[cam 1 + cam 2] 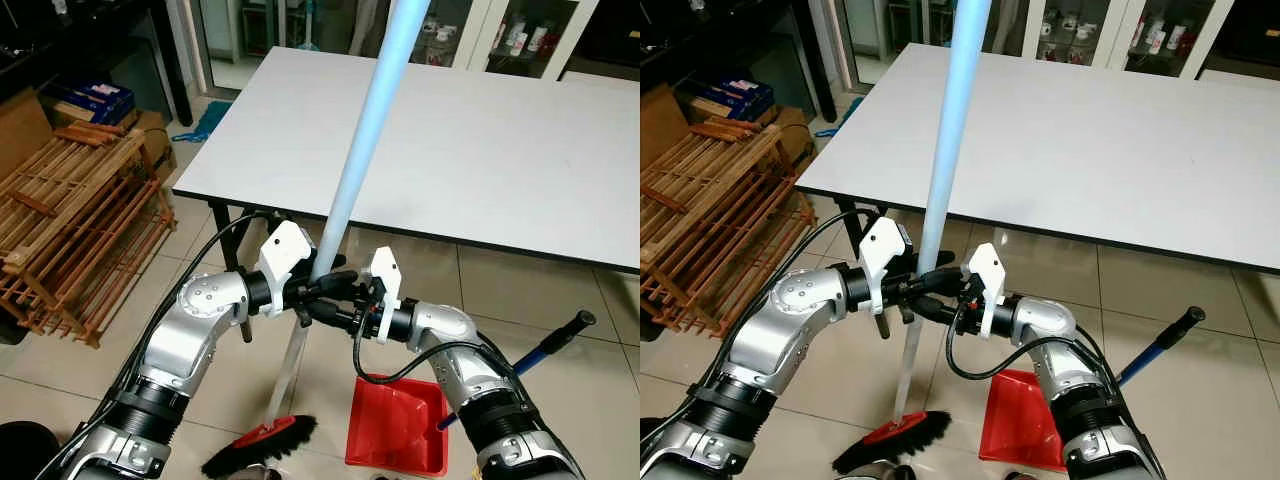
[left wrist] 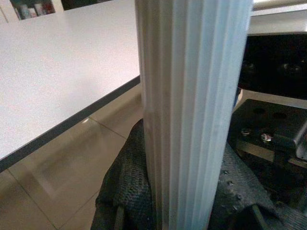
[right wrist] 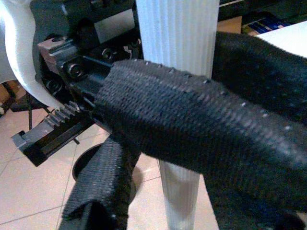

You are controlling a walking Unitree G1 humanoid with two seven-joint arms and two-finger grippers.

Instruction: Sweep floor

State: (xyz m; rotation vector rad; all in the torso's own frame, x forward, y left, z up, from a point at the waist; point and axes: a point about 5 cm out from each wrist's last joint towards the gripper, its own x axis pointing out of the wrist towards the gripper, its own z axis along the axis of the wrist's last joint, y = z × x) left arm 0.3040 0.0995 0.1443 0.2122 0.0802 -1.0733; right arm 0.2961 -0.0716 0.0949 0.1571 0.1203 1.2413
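Ribbed pale-blue broom handle (image 1: 355, 160), matt plastic by its look. Pincer fingers (image 3: 192, 129) wear rough black woven cloth. Beyond them: smooth matt white counter (image 1: 480, 140); glossy floor tiles (image 1: 560, 290); slatted wooden rack (image 1: 70, 220).

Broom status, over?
Left claw shut on broom pole, right claw open at it. Brush head on floor beside red dustpan. Table close ahead.
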